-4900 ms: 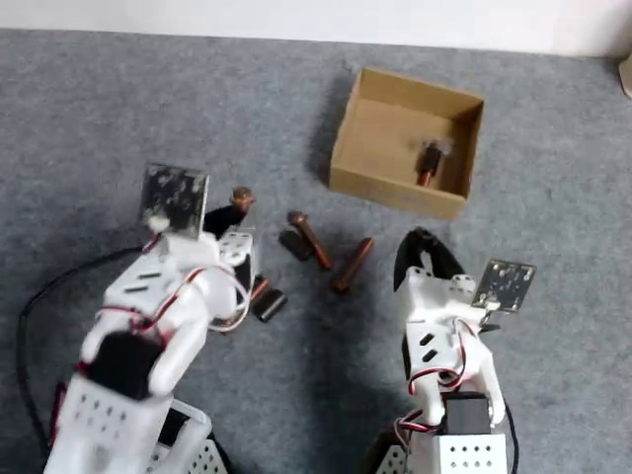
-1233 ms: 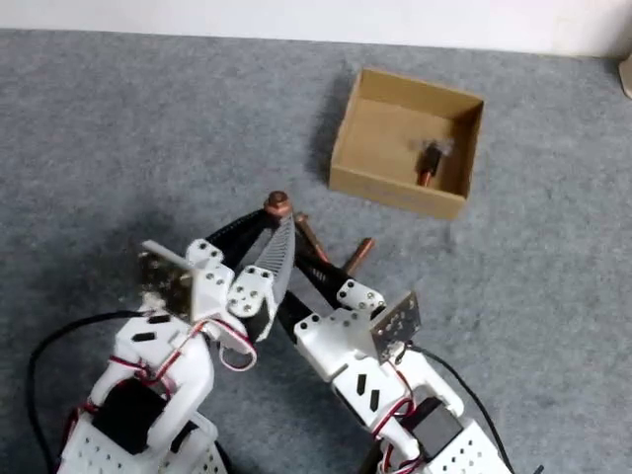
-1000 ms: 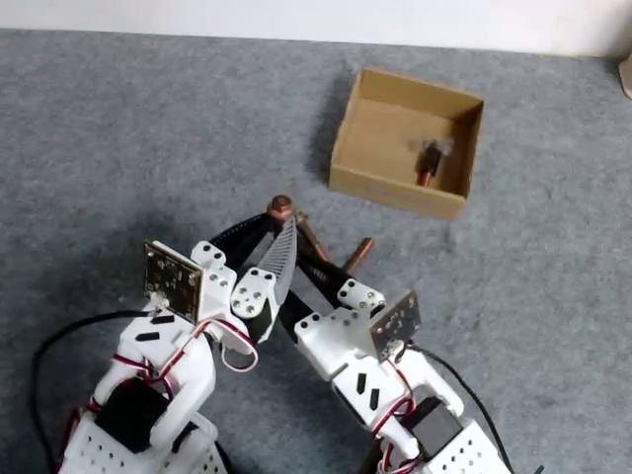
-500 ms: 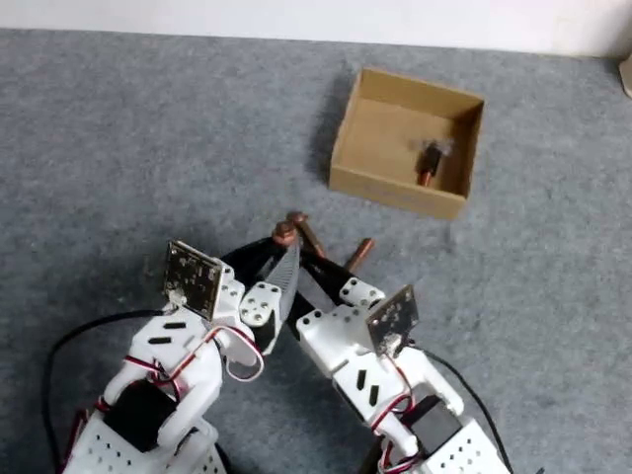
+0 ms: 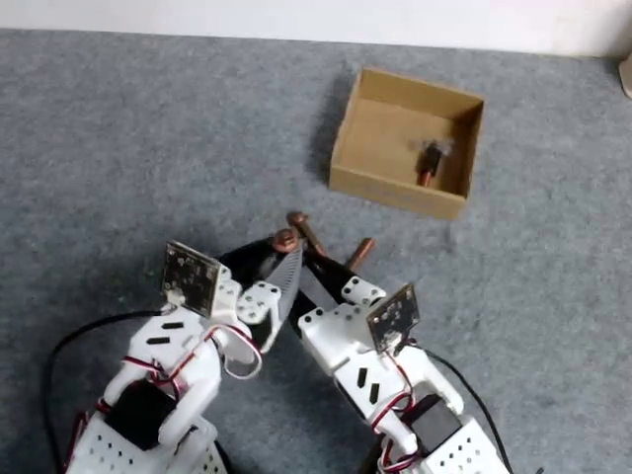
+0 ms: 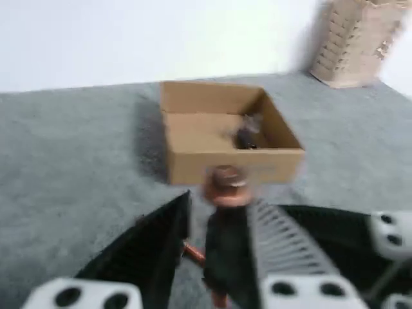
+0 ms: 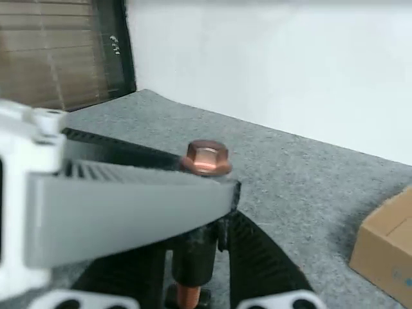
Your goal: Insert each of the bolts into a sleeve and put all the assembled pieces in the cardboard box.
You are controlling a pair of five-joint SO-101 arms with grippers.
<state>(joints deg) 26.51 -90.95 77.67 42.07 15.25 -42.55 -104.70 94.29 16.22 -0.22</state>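
Over grey carpet (image 5: 148,118): left claw (image 6: 219,209) opening around upright bolt (image 6: 224,182) just under head; right claw (image 7: 196,244) nipped tight on black sleeve (image 7: 192,257) round shank below.

Small robotics lab or hobby bench, set up in an office-type room. Evidence: the left arm (image 5: 163,380) and right arm (image 5: 390,370) are white desktop units, side by side, with loose red and white wires (image 5: 235,357) and a bare circuit board (image 5: 190,278) on each wrist. The work surface is grey carpet (image 5: 118,148) (short pile, office look) running up to a plain white wall (image 5: 296,15). Window blinds (image 7: 55,51) sit in a dark frame at the room's edge. Props are simple: a plain cardboard box (image 5: 390,190) and a light-coloured woven basket near the wall.
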